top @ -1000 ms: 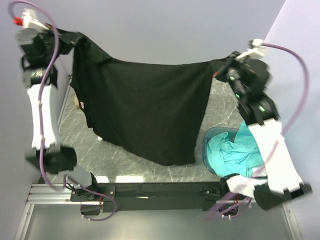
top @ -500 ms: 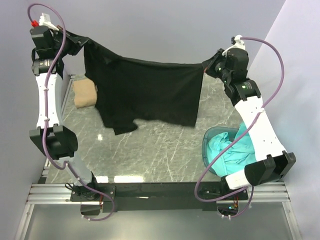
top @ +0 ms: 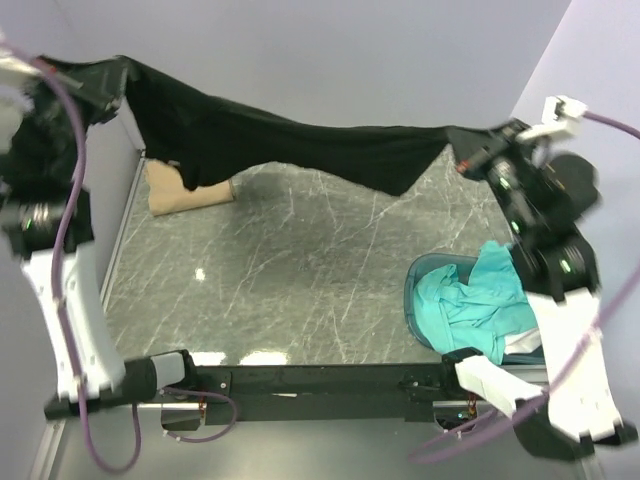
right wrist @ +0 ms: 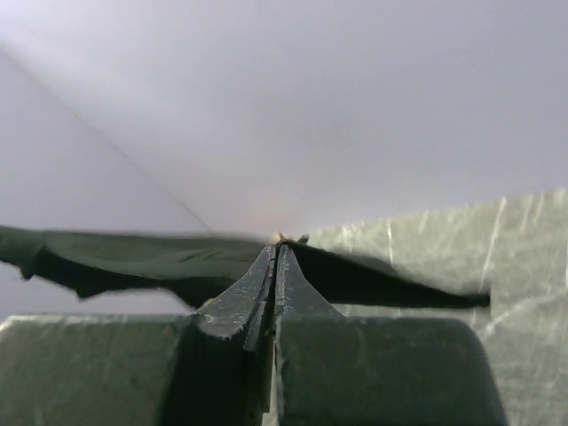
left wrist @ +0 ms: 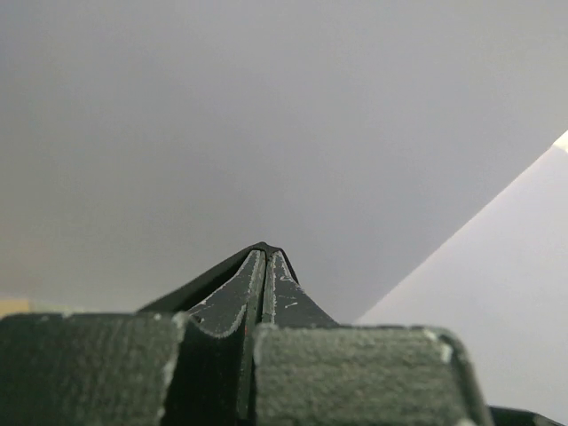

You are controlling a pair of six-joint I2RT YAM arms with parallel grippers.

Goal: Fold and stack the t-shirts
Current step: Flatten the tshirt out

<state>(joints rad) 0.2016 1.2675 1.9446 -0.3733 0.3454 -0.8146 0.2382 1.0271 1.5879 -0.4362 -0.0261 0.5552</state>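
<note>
The black t-shirt [top: 290,145] hangs stretched in the air across the back of the table, swept up nearly level. My left gripper [top: 105,85] is shut on its left corner at the far left, high up. My right gripper [top: 462,150] is shut on its right corner at the far right. In the right wrist view the black cloth [right wrist: 133,262] spreads left from my shut gripper [right wrist: 277,253]. In the left wrist view my gripper [left wrist: 264,257] is shut, with a thin dark edge of cloth beside it. A tan-brown t-shirt [top: 185,190] lies folded at the back left. Teal t-shirts [top: 470,300] fill the tub.
A round translucent blue tub [top: 420,300] stands at the front right, under my right arm. The grey marble table [top: 300,280] has a wall behind it and walls close on both sides. A black rail runs along the near edge.
Both arms have swung; the black shirt, which hung down as a broad sheet, has flown up and now stretches nearly flat and high. The tan shirt beneath it has come into view.
</note>
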